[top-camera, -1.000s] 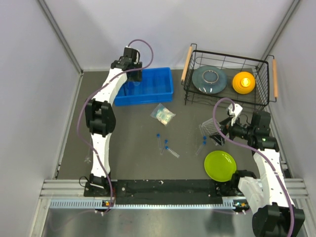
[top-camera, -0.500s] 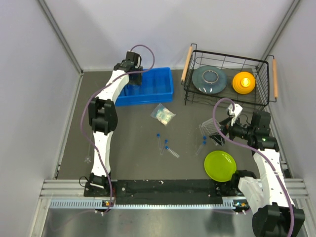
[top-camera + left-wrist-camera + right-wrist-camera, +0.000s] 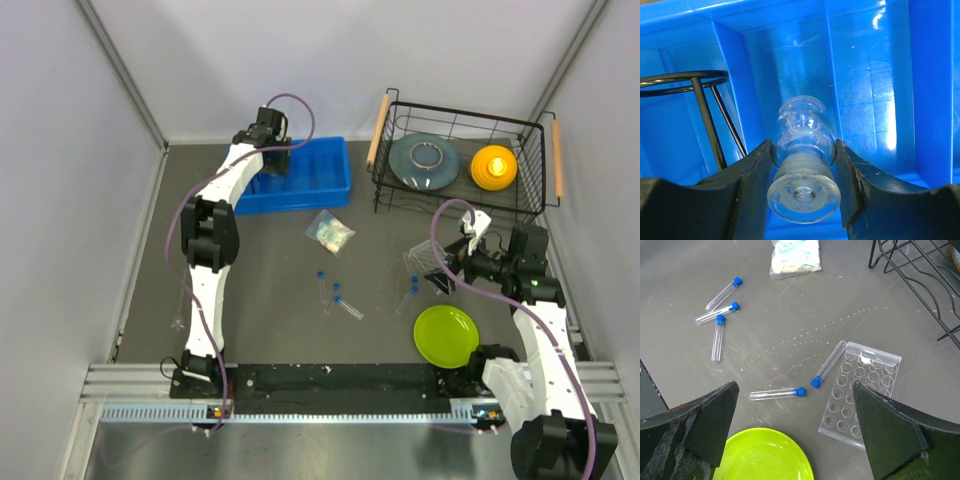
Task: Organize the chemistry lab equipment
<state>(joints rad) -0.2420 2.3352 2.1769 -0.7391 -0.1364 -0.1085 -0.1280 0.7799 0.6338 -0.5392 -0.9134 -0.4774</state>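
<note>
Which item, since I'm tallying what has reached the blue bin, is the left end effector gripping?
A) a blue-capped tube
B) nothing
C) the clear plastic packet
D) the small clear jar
D: the left wrist view shows the left end effector clamped on the neck of the small clear jar, with the blue bin behind it.

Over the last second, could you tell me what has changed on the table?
The left arm moved slightly down, bringing the left gripper, shut on the small clear jar, lower over the blue bin, beside the black ring on a rod. No grasp or release is visible. The right gripper stayed open above the tubes and tube rack; packet and green plate did not move.
</note>
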